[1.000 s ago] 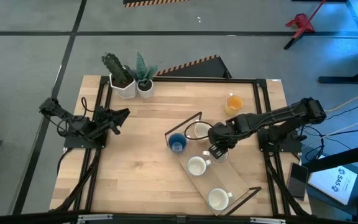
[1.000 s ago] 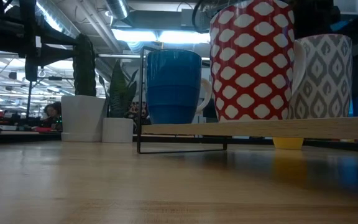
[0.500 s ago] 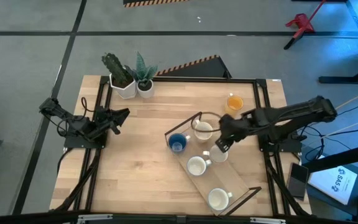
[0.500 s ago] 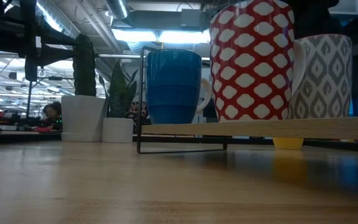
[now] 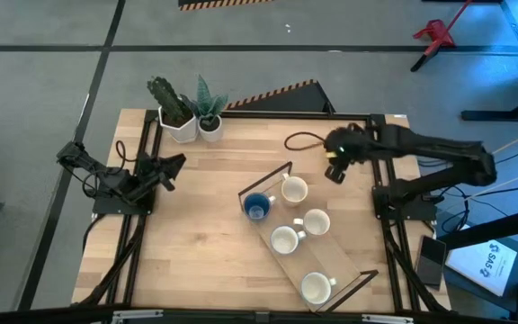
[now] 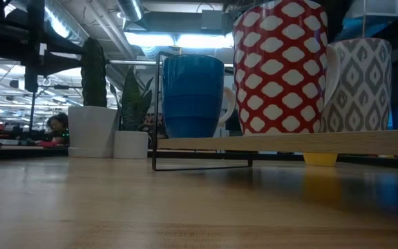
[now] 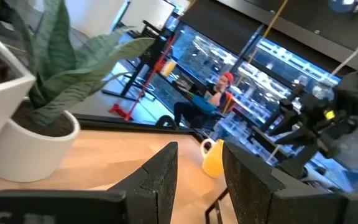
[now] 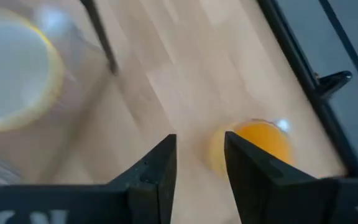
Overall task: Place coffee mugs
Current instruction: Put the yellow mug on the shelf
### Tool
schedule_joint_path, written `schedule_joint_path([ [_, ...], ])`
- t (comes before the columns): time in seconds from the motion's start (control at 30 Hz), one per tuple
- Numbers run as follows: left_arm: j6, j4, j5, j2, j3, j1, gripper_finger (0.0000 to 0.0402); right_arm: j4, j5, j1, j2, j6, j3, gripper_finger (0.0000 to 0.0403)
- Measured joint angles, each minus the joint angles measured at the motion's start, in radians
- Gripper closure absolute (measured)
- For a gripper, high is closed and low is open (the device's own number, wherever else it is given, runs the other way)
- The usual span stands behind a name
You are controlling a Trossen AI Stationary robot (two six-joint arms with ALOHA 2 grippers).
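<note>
Right gripper (image 5: 335,167) hovers over the small orange mug (image 8: 261,144) on the wooden bench (image 5: 205,243), jaws apart, empty. The mug stands apart from the wooden rack (image 5: 331,261) holding five mugs. Step looks like pickup: centre jaws on the rim, descend straight, close firmly, keep clear of the handle. Left gripper (image 5: 171,166) is parked near the plant pots (image 5: 196,128), jaws slightly parted.

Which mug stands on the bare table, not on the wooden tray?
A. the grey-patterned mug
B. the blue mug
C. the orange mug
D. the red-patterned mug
C: the orange mug stands alone on the table below the right pincer, apart from the tray.
</note>
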Motion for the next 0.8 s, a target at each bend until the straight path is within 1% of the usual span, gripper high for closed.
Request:
schedule_joint_path([
  [0.1, 0.000, 0.000, -0.025, 0.000, 0.000, 0.000, 0.0280, -0.022, -0.051, -0.107, 0.040, -0.184, 0.000, 0.0275],
  [0.17, 0.000, 0.000, -0.043, 0.000, 0.000, 0.000, 0.0280, -0.042, -0.053, -0.163, 0.065, -0.252, 0.000, 0.0259],
  [0.3, 0.001, -0.001, -0.074, 0.000, 0.000, 0.000, 0.0280, -0.090, -0.008, -0.256, 0.109, -0.313, -0.001, 0.0214],
  [0.43, 0.001, -0.008, -0.114, 0.000, 0.000, 0.000, 0.0280, -0.088, -0.016, -0.320, 0.147, -0.362, -0.001, 0.0183],
  [0.63, 0.001, -0.026, -0.134, 0.000, 0.000, 0.000, 0.0280, -0.038, -0.036, -0.392, 0.207, -0.393, -0.002, 0.0181],
  [0.8, 0.001, -0.026, -0.134, 0.000, 0.000, 0.000, 0.0280, -0.009, -0.153, -0.454, 0.239, -0.418, -0.002, 0.0182],
])
